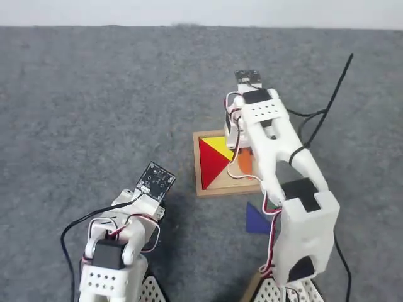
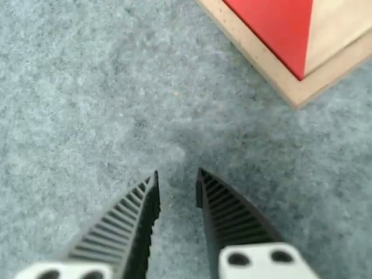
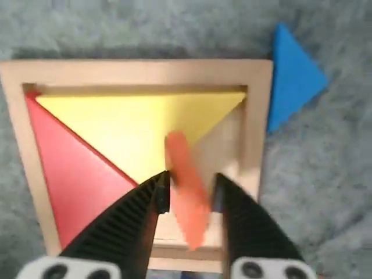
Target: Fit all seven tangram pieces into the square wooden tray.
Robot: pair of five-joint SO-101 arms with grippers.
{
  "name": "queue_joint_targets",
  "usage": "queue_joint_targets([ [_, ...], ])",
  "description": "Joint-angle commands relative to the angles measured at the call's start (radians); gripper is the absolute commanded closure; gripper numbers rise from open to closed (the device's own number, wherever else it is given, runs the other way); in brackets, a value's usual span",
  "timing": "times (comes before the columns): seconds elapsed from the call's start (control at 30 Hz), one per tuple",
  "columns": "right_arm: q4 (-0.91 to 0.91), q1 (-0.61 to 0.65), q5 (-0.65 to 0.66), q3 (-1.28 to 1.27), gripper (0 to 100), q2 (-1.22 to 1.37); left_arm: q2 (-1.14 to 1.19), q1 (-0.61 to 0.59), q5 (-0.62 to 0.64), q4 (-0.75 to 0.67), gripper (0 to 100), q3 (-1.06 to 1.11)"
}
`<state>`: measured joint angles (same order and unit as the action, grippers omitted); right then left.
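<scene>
**Orange piece held over the tray**

We see the grey desk [image 1: 94, 113] carrying the square wooden tray [image 1: 220, 190], right of the middle and nearer the near edge. Inside it a red triangle [image 1: 211, 165] and a yellow triangle [image 1: 217, 146] lie touching. A blue triangle [image 1: 255, 218] lies between tray and near edge. The right pincer [image 3: 190, 177] grips the orange piece [image 3: 189, 192] above the tray. The left pincer [image 2: 177, 172] hangs parted, grasping nothing, over bare desk.
</scene>
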<state>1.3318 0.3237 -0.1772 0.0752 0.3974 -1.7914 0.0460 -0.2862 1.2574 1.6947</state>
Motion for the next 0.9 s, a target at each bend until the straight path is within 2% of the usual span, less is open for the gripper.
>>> queue_joint_targets([
  [0.0, -0.010, -0.044, 0.106, 0.061, 81.5, -0.015, -0.011, -0.006, -0.009, -0.002, 90, -0.012],
  [0.2, -0.028, -0.094, 0.193, 0.058, 82.0, -0.053, -0.011, -0.006, -0.009, -0.002, 90, -0.012],
  [0.3, -0.022, -0.070, 0.233, -0.020, 88.8, -0.173, -0.011, -0.006, -0.009, -0.002, 90, -0.012],
  [0.37, -0.071, -0.038, 0.269, -0.120, 92.7, -0.272, -0.011, -0.006, -0.009, -0.002, 90, -0.012],
  [0.5, -0.255, -0.027, 0.281, -0.347, 93.6, -0.412, -0.011, -0.006, -0.009, -0.002, 90, -0.012],
  [0.7, -0.211, -0.111, 0.285, -0.416, 94.6, -0.366, -0.011, -0.006, -0.009, -0.002, 90, -0.012],
  [0.87, -0.209, -0.081, 0.311, -0.411, 98.9, -0.271, -0.011, -0.006, -0.009, -0.002, 90, -0.012],
])
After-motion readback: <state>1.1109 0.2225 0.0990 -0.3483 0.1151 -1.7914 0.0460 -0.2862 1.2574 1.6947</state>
